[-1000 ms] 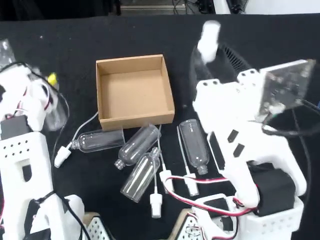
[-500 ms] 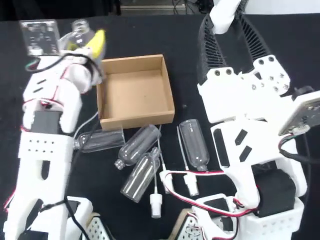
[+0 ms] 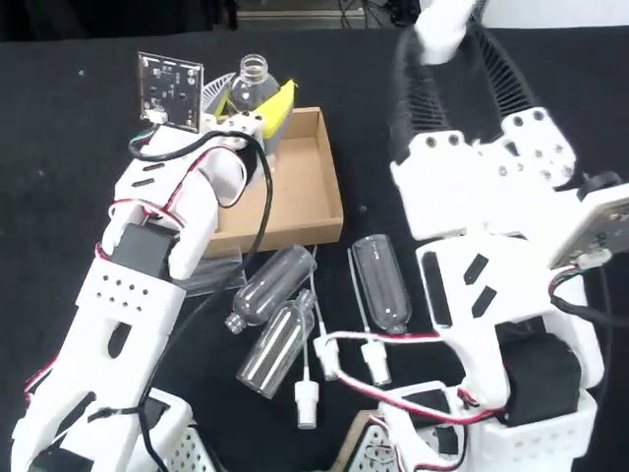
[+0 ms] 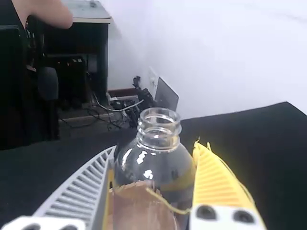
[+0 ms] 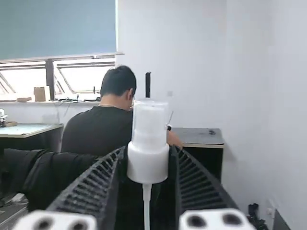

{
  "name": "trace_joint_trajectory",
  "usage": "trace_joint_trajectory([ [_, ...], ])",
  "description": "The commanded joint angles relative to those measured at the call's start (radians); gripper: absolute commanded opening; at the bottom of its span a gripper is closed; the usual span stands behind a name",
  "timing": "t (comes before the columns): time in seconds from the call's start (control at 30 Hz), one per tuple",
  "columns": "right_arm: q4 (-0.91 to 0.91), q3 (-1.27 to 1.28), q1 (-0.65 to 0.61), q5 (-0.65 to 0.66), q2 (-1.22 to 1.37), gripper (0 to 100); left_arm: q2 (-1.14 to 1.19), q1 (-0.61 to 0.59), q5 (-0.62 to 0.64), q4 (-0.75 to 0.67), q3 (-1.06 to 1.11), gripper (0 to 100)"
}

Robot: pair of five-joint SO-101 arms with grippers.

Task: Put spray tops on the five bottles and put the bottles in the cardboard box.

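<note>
My left gripper (image 3: 252, 106) is shut on a clear open-necked bottle (image 3: 254, 81), held upright over the far left part of the cardboard box (image 3: 291, 232). In the left wrist view the bottle (image 4: 156, 153) stands between the yellow and grey fingers (image 4: 217, 188) of the left gripper (image 4: 153, 196). My right gripper (image 3: 442, 34) is raised high at the back right, shut on a white spray top (image 3: 439, 22). The right wrist view shows the spray top (image 5: 148, 143) upright in the right gripper (image 5: 147, 165), its tube pointing down.
Three clear bottles (image 3: 267, 285) (image 3: 278, 340) (image 3: 381, 280) lie on the black table in front of the box, another (image 3: 214, 271) partly under the left arm. Loose spray tops (image 3: 307, 401) (image 3: 375, 361) with tubes lie beside them near the arm bases.
The left arm has swung the bottle from the table's left edge rightward to above the box. The right gripper rose a little with the spray top.
</note>
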Motion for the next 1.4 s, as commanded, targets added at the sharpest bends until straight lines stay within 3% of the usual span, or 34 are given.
trace_joint_trajectory([
  [0.0,-0.049,-0.021,0.094,-0.023,-0.022,6.4,-0.035,0.019,0.002,-0.025,-0.004,3],
  [0.17,-0.048,-0.021,0.121,-0.18,-0.021,6.7,-0.035,0.05,0.002,-0.026,0.058,3],
  [0.27,-0.048,-0.019,0.121,-0.189,-0.016,6.7,-0.037,0.099,0.009,-0.055,0.059,3],
  [0.47,-0.048,-0.019,0.121,-0.189,-0.021,6.7,-0.101,0.202,0.002,-0.245,0.154,3],
  [0.57,-0.048,-0.019,0.121,-0.189,-0.021,6.7,-0.135,0.2,0.002,-0.482,0.269,3],
  [0.83,-0.044,-0.019,0.121,-0.189,-0.021,6.7,-0.144,0.239,0.009,-1.517,0.782,3],
  [0.9,-0.044,-0.019,0.121,-0.189,-0.021,6.7,-0.138,0.268,0.009,-1.669,0.842,3],
  [1.03,-0.043,-0.019,0.121,-0.19,-0.021,6.7,-0.118,0.295,0.005,-1.611,0.845,3],
  [1.23,-0.04,-0.019,0.121,-0.19,-0.021,6.7,-0.081,0.318,0.009,-1.263,0.811,3],
  [1.37,-0.04,-0.019,0.121,-0.19,-0.021,6.7,-0.089,0.348,0.009,-1.134,0.834,3],
])
